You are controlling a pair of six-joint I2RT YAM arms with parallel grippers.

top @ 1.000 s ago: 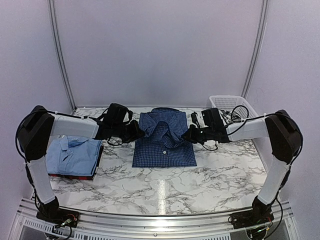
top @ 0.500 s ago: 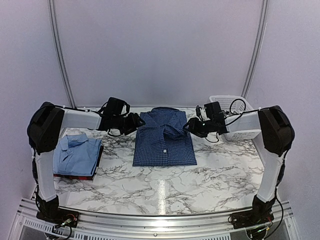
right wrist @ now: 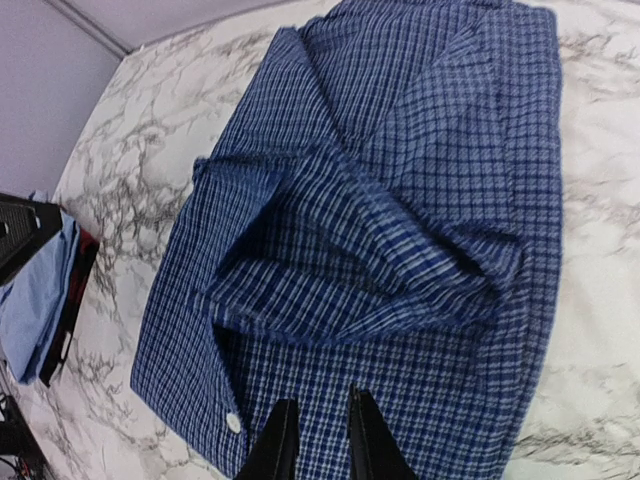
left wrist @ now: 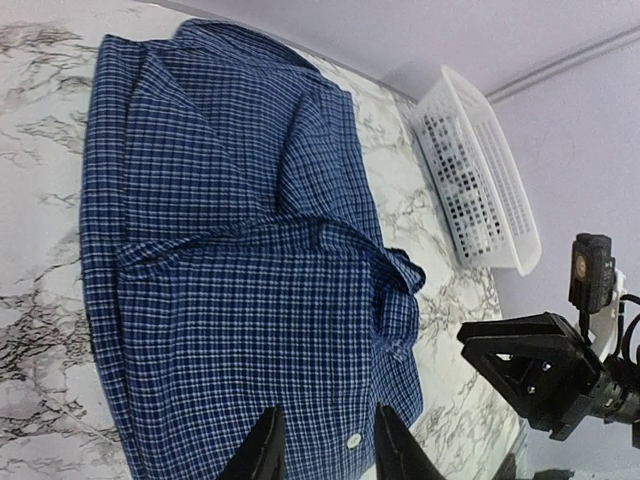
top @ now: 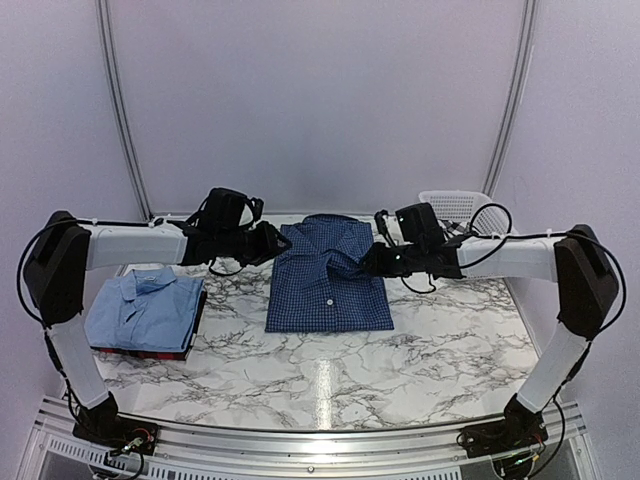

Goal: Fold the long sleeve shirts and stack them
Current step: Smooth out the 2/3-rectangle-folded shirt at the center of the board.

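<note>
Left wrist: navy checked shirt (left wrist: 230,300) folded, front rumpled; left gripper (left wrist: 328,428), right gripper (right wrist: 322,415) parted, empty.

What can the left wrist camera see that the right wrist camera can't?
Only the left wrist view shows the white basket and the right arm reaching in from the side. Only the right wrist view shows the light blue shirt, lying on some dark red cloth. Both views show the navy checked shirt folded on the marble table, with its white button close to the camera.
</note>
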